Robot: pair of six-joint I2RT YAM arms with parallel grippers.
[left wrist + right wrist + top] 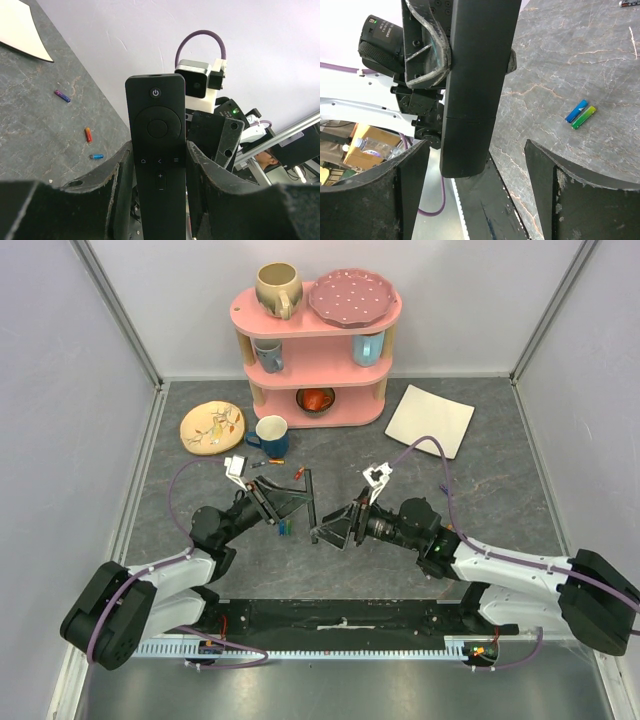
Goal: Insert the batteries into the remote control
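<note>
The remote control (157, 150) is a slim black bar held roughly level on its long edge above the table, button side toward the left wrist camera. My left gripper (159, 160) is shut on its sides. In the right wrist view its plain back (475, 75) fills the middle, and my right gripper (476, 150) stands open around its near end, with a gap on each side. From above, the two grippers (288, 502) (335, 528) meet at the remote (308, 498). Batteries lie loose on the table: a blue one (576, 111) beside a green one (584, 117), an orange-red one (88, 134), and a purple one (62, 96).
A pink shelf (315, 350) with mugs and a plate stands at the back. A blue mug (270, 435) and a yellow plate (212, 427) sit in front of it, with a white square plate (430, 420) to the right. Grey walls close off both sides.
</note>
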